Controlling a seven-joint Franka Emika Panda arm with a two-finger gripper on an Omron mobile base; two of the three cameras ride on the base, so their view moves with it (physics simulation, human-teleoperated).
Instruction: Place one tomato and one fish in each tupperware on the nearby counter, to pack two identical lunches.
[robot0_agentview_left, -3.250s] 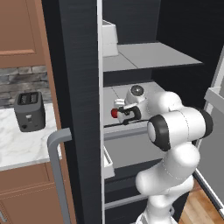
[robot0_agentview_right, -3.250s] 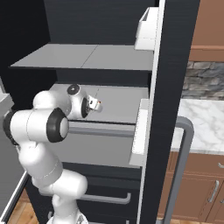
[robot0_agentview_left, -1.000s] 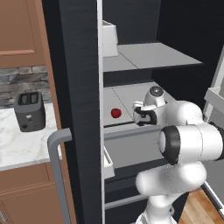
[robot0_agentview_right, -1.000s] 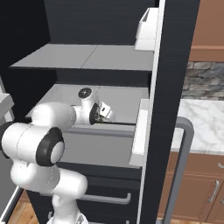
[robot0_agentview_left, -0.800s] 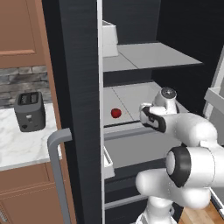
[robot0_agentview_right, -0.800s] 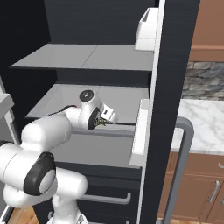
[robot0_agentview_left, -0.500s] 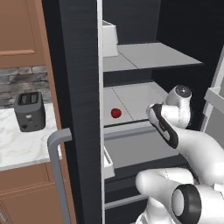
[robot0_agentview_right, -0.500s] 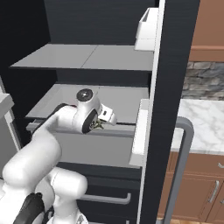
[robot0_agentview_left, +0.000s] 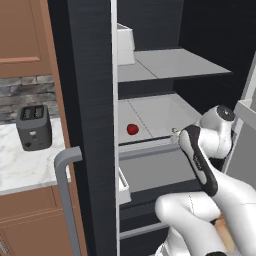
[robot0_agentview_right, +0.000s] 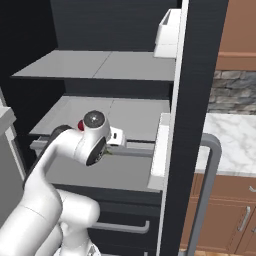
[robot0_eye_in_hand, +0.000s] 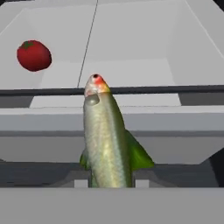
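Between tool tips: green fish, tail end hidden.

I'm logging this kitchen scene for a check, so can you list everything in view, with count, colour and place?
fish: one, yellowish green, held upright in the jaws, in front of the fridge shelf
tomato: one, red, on the middle grey fridge shelf
fridge shelves: grey, inside the black fridge
white door bins: several, on the inside of the fridge doors
toaster: one, dark grey, on the counter
counter: white marble on brown cabinets
gripper: one, shut on the fish
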